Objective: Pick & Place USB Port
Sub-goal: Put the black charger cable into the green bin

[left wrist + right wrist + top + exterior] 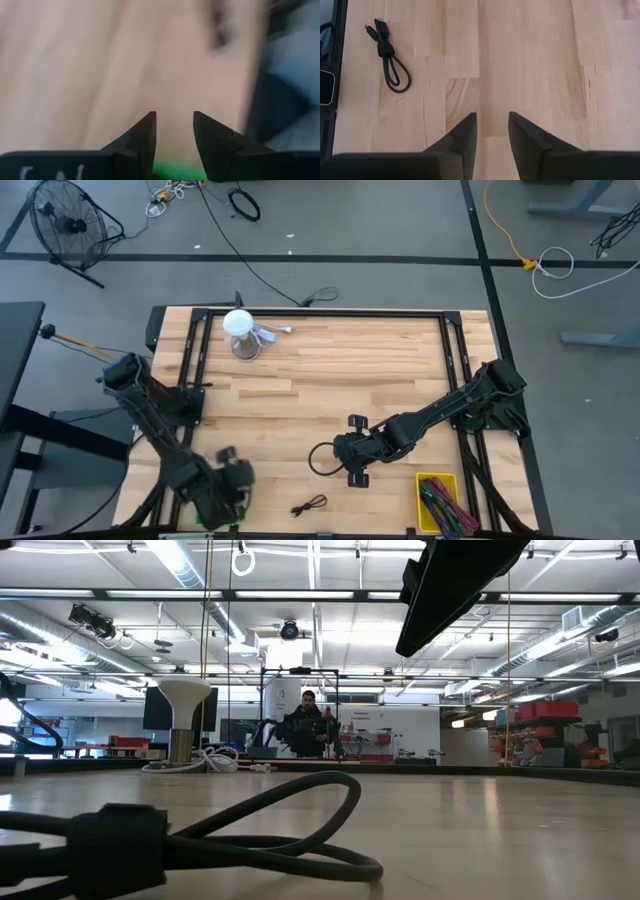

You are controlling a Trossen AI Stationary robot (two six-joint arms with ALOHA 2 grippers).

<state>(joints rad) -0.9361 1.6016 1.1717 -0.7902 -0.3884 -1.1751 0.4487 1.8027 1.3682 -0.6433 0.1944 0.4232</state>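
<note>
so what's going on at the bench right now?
Nothing is gripped yet. The left gripper is at the table's near left corner, fingers apart over something green. The right gripper sits mid-table toward the front, fingers also apart and empty, beside a loop of its own black cable. A small bundled USB cable lies untouched near the front edge between the arms. A yellow bin of cables sits at the front right; a white stand is at the back.

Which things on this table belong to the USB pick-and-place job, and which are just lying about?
Job: short black bundled USB cable; yellow bin of cables.
Lying about: white-topped metal stand.
</note>
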